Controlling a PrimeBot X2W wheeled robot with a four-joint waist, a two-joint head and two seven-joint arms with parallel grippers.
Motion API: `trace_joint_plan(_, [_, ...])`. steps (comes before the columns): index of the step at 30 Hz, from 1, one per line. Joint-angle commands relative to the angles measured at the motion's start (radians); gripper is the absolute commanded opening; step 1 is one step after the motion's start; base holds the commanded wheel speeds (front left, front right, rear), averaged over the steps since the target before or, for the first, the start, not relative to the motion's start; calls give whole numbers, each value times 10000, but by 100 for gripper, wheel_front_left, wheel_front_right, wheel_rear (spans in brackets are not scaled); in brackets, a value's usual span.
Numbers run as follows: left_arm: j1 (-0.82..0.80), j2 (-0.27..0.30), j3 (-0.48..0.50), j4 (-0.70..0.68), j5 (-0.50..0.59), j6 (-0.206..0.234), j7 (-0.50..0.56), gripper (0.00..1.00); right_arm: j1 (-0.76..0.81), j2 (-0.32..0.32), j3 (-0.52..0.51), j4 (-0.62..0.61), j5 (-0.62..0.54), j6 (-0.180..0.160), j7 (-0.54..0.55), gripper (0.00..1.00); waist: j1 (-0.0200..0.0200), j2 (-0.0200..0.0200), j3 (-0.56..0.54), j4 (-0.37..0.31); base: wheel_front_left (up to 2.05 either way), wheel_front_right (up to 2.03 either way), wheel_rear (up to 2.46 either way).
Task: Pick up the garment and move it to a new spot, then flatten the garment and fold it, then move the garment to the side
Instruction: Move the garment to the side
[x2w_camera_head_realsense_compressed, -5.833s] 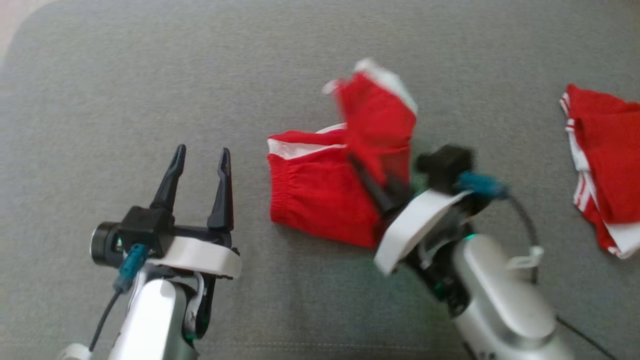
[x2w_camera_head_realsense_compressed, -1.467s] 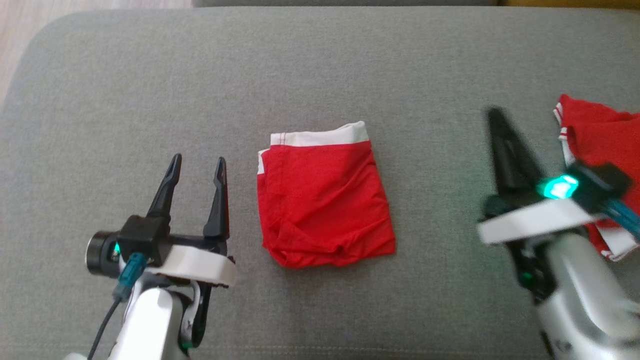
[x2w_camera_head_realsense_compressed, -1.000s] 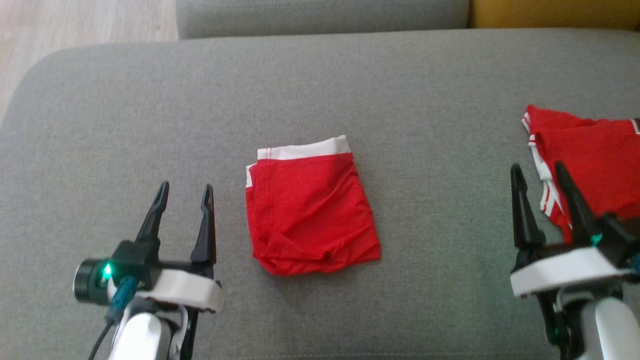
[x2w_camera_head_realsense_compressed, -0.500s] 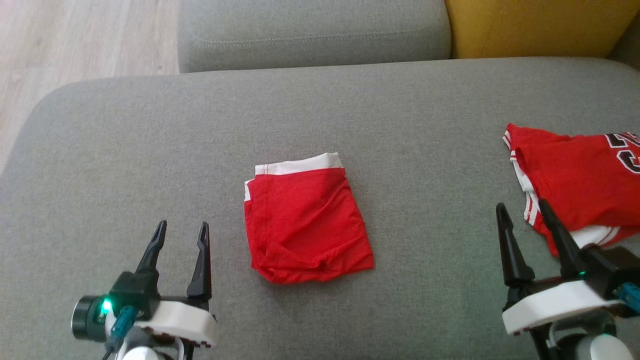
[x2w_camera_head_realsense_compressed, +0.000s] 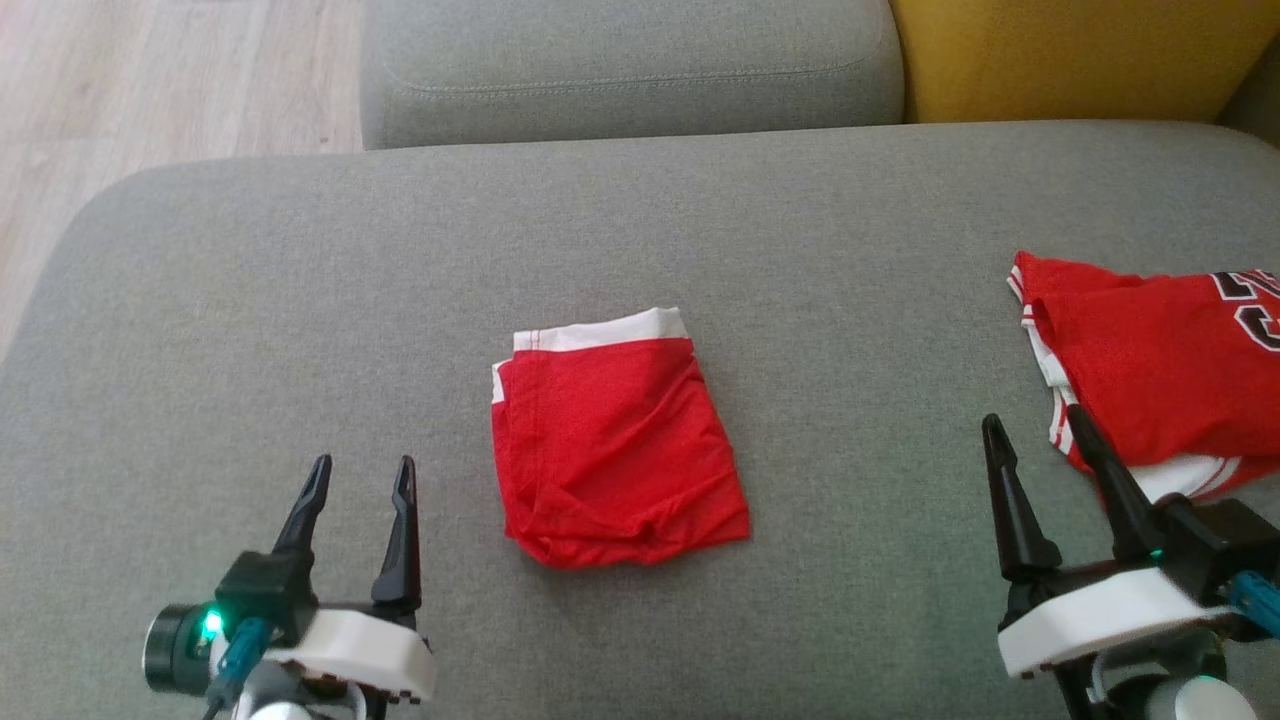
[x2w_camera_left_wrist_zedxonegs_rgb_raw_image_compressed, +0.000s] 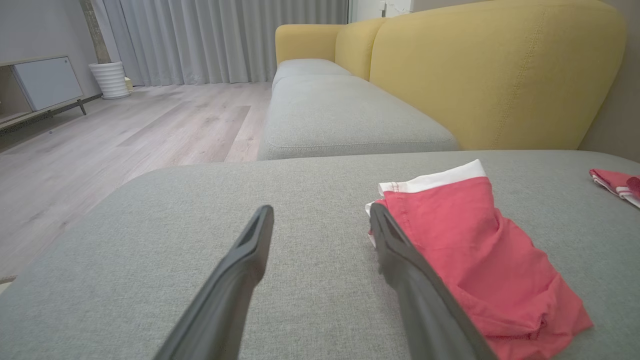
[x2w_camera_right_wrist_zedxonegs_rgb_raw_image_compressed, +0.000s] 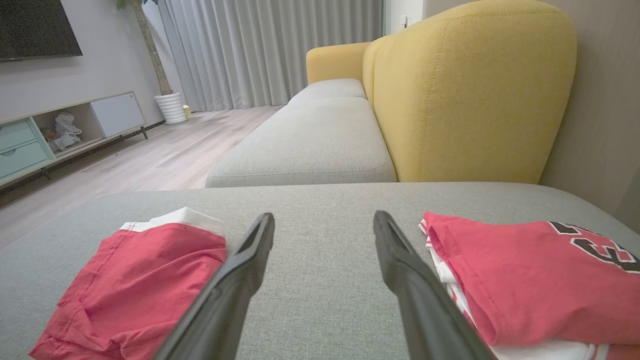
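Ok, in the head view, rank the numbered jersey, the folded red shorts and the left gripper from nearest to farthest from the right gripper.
1. The numbered jersey, just right of the right gripper, beside its fingertips.
2. The folded red shorts, in the middle, to its left.
3. The left gripper, lower left, beyond the shorts.

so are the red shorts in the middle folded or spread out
Folded: the red shorts lie as a compact rectangle on the grey cushion, layered edges showing beside the white waistband.
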Motion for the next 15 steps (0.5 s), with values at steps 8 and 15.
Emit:
trace_joint_plan(8, [-296,210,261,-312,-62,114,-8,100,-258,-22,249,-425,-49,67,43,100,0,0,55,-34,0,0,0])
trace_joint_plan(15, [-389,247,227,-308,-75,167,-24,100,-328,-12,247,-336,-21,67,14,100,0,0,108,-13,0,0,0])
